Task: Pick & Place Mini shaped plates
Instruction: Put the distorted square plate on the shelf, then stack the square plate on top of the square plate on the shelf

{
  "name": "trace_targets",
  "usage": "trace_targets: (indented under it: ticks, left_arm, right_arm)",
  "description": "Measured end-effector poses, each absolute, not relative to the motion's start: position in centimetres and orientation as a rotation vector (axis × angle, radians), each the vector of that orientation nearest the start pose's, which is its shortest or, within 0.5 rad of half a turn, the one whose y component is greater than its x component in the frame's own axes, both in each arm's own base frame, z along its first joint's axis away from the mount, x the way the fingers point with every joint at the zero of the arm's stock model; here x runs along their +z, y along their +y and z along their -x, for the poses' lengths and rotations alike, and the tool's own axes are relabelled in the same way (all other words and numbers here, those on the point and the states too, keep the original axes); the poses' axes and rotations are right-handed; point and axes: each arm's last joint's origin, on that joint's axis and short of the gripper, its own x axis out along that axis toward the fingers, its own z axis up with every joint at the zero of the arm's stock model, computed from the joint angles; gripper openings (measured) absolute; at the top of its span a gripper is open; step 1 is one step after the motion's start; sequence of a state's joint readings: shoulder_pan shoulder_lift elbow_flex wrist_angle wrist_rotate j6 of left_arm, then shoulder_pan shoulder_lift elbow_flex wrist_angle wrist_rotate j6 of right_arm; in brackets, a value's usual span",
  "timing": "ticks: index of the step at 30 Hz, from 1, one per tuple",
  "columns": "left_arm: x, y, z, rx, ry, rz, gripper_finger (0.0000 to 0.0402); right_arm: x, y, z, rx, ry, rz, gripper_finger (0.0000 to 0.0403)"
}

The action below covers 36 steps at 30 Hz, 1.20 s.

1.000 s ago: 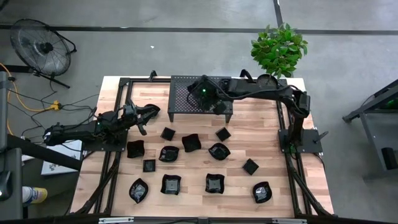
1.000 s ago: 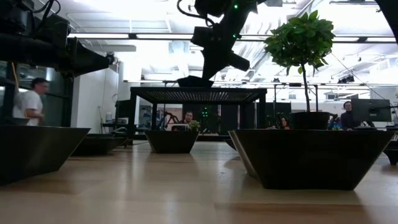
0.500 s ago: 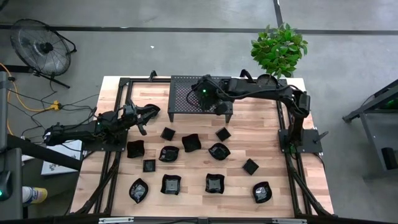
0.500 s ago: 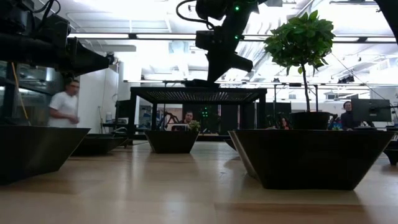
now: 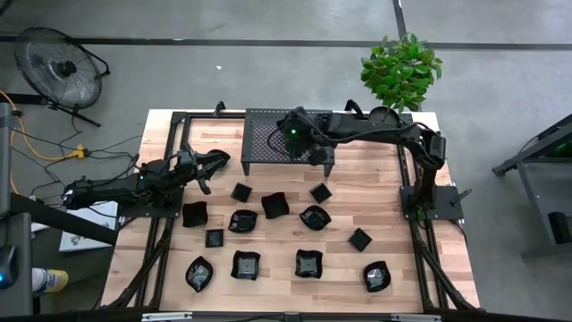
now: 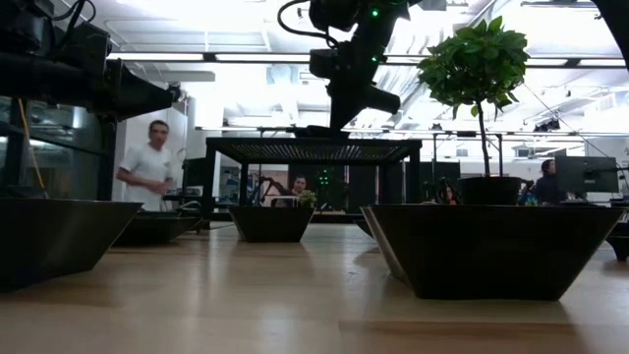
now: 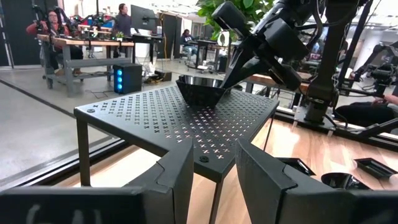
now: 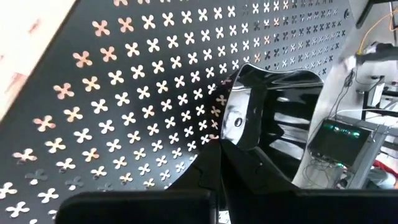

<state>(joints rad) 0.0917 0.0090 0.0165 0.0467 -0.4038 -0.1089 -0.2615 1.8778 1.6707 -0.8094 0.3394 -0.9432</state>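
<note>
The bench point(image 5: 375, 170) carries a perforated rack point(image 5: 264, 134) at its 12 o'clock edge, plainly the drop-off, since one plate point(image 7: 200, 92) already sits on its top while the other plates point(image 5: 246, 265) lie spread over the 6 o'clock half awaiting their turn. The right hand point(image 7: 231, 76) reaches over the rack, fingers pinched together on that plate's rim, likely steadying it before release. The left hand point(image 5: 207, 168) waits at 9 o'clock, fingers apart and empty, facing the rack
</note>
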Motion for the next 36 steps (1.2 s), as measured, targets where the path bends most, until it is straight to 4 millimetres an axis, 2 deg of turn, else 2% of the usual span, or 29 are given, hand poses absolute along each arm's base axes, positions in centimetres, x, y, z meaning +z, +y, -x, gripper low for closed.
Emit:
trace_targets:
  ticks: [10,20,25,28,32,36]
  left_arm:
    - [17.3,2.0,-9.3,0.492,-0.081,0.115,0.0117]
    - [17.3,2.0,-9.3,0.492,-0.081,0.115,0.0117]
    - [17.3,2.0,-9.3,0.492,-0.081,0.115,0.0117]
    - [17.3,2.0,-9.3,0.492,-0.082,0.115,0.0117]
    - [17.3,2.0,-9.3,0.492,-0.081,0.115,0.0117]
    - [17.3,2.0,-9.3,0.492,-0.081,0.116,0.0117]
  right_arm:
    - [28.3,-11.3,-38.6,-0.043,1.199,0.818,0.0008]
    - [28.6,-10.9,-38.7,-0.069,1.196,0.808,0.0111]
    - [30.7,-9.6,-38.9,-0.111,1.185,0.848,0.0137]
    - [32.7,-8.5,-38.7,-0.201,1.192,0.825,0.0145]
    - [35.6,-6.7,-38.1,-0.364,1.157,0.663,0.0146]
    - [38.1,-5.2,-36.4,-0.450,1.160,0.458,0.0141]
